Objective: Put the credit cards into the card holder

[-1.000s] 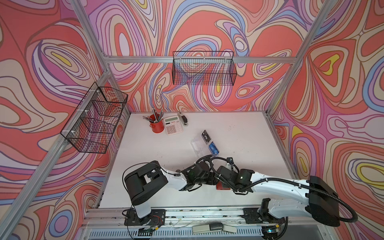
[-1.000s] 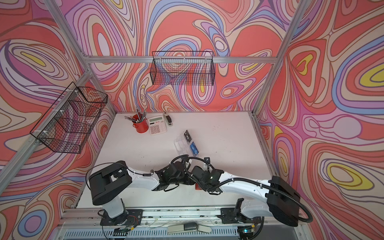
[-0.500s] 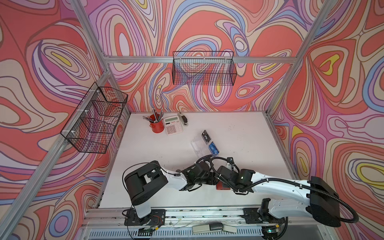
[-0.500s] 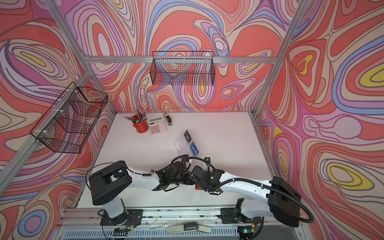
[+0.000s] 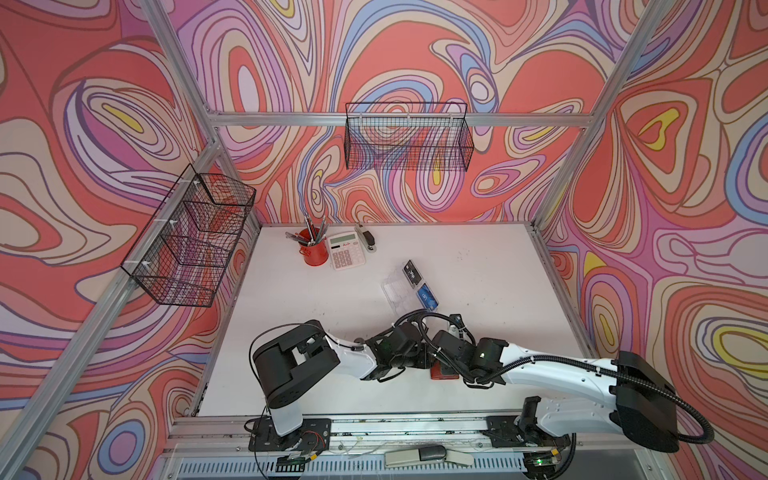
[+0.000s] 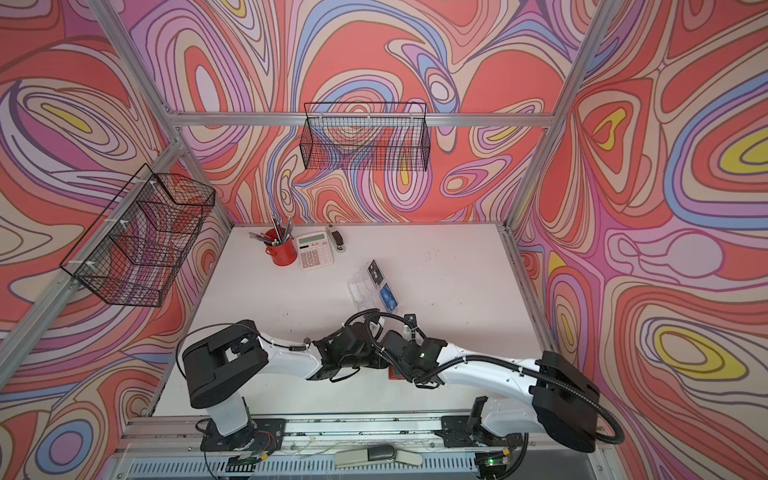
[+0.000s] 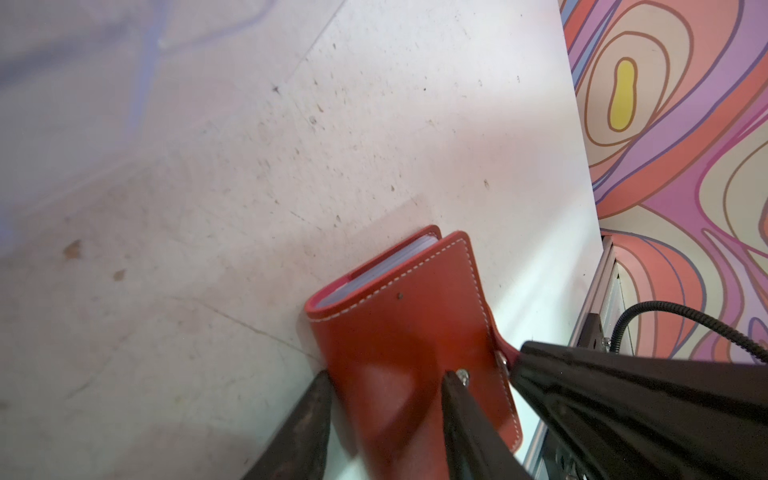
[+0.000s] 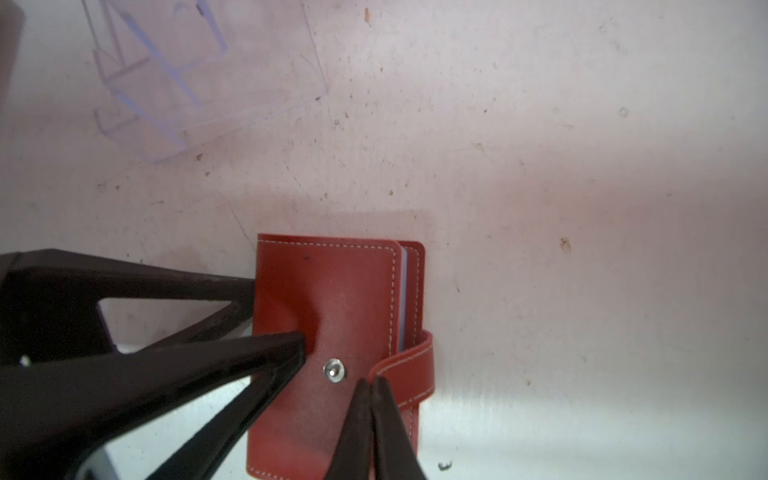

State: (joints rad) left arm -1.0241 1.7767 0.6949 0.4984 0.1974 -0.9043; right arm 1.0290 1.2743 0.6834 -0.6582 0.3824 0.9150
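Red with white stitching, the card holder [image 8: 332,291] lay folded shut and flat on the table [image 8: 582,208], close to its front edge and mostly hidden under the two wrists when seen from above. The left pincer [image 8: 276,320] stood partly spread at the holder's spine side. One finger touched the spine edge and the other pressed on the cover just beside the snap stud [image 8: 334,370]. The right pincer [image 8: 372,384] was pressed together, pinching the free end of the strap [image 8: 409,365], which sat off the stud and curled round the holder's open side.

Behind the card holder and well apart from it, a black credit card [image 5: 411,274] and a blue credit card [image 5: 427,297] stood at a clear stand [image 5: 395,291]. I could not tell whether they were slotted into it. Farther behind the holder and to its left sat a calculator [image 5: 347,250] and a red pencil cup [image 5: 314,252].
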